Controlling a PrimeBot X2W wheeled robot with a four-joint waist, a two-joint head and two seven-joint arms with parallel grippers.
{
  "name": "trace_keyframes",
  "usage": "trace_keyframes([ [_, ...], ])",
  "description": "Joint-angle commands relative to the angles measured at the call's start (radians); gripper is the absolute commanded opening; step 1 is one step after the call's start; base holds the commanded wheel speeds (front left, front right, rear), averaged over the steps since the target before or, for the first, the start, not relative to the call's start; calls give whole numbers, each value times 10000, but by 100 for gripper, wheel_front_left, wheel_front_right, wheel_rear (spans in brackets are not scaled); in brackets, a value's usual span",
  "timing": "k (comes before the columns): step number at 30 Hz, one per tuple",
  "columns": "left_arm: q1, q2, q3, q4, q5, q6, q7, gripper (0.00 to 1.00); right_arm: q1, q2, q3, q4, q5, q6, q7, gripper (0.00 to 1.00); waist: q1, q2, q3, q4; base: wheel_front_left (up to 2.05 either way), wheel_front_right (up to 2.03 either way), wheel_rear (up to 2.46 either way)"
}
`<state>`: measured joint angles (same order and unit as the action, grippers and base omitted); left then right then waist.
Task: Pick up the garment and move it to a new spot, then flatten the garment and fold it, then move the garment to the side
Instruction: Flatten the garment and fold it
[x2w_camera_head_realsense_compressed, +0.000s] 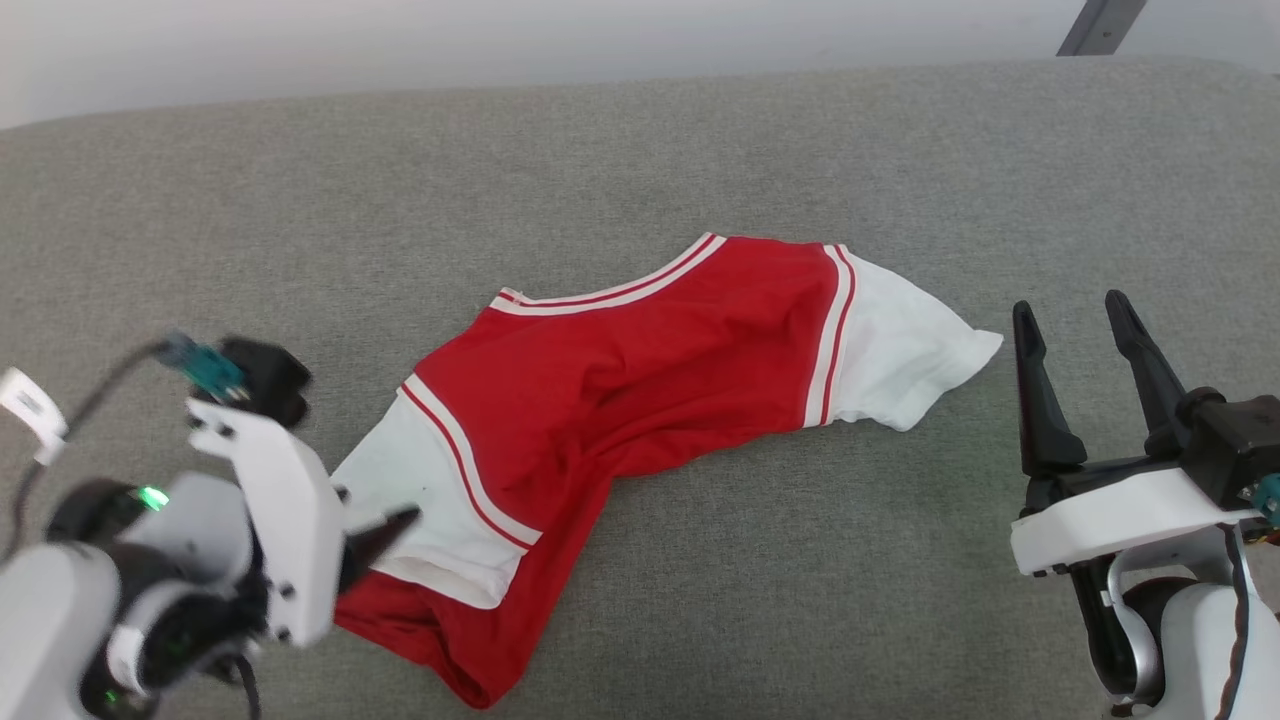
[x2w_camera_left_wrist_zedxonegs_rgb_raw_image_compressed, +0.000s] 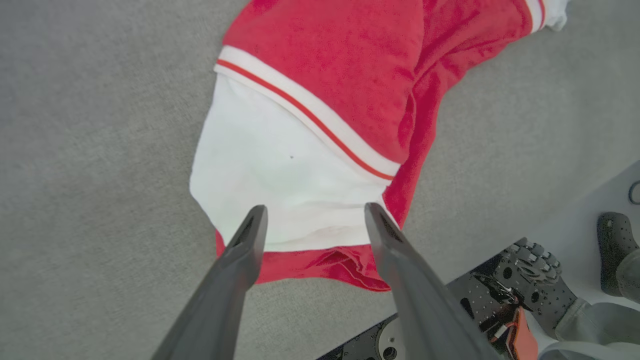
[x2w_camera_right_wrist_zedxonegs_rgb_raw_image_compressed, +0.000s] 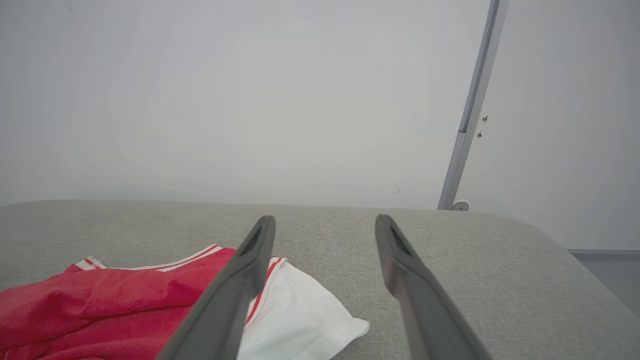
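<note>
Left gripper (x2w_camera_left_wrist_zedxonegs_rgb_raw_image_compressed: 315, 206) spread, garment (x2w_camera_left_wrist_zedxonegs_rgb_raw_image_compressed: 325, 65) rumpled beneath

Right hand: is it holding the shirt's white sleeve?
No, the right hand stands open beside the garment, with bare grey surface between it and the white sleeve.

The head camera looks steeply down from above on the grey surface (x2w_camera_head_realsense_compressed: 700, 600) and takes in the whole shirt (x2w_camera_head_realsense_compressed: 640, 370). The left wrist camera sits close over one white sleeve (x2w_camera_left_wrist_zedxonegs_rgb_raw_image_compressed: 280, 165), facing down along the left hand (x2w_camera_left_wrist_zedxonegs_rgb_raw_image_compressed: 315, 212). The right wrist camera looks low and level along the right hand (x2w_camera_right_wrist_zedxonegs_rgb_raw_image_compressed: 325, 225), across the surface to the wall (x2w_camera_right_wrist_zedxonegs_rgb_raw_image_compressed: 250, 100). All three views share the shirt.
</note>
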<state>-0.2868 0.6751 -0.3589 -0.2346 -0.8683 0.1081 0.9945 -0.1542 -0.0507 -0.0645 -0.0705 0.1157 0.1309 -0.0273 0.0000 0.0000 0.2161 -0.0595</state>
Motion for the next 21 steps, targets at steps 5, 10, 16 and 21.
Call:
trace_keyframes([
  [5, -819, 172, 209, 838, 269, -17, -2, 100, -143, 6, 91, 71, 48, -3, -124, 100, 0, 0, 49, -136, 0, 0, 0],
  [10, -1492, 115, -65, 2303, 483, -286, 153, 100, -267, 8, 180, 127, 87, -3, -177, 100, 0, 0, 170, -322, 0, 0, 0],
  [16, -1932, -140, -399, 4018, 358, -397, 676, 100, -387, 6, 200, 162, 63, -1, -192, 100, 0, 0, 346, -502, 0, 0, 0],
  [21, -2275, -463, -643, 5186, 304, -544, 835, 100, -417, 8, 160, 158, 40, -3, -197, 100, 0, 0, 436, -536, 0, 0, 0],
])
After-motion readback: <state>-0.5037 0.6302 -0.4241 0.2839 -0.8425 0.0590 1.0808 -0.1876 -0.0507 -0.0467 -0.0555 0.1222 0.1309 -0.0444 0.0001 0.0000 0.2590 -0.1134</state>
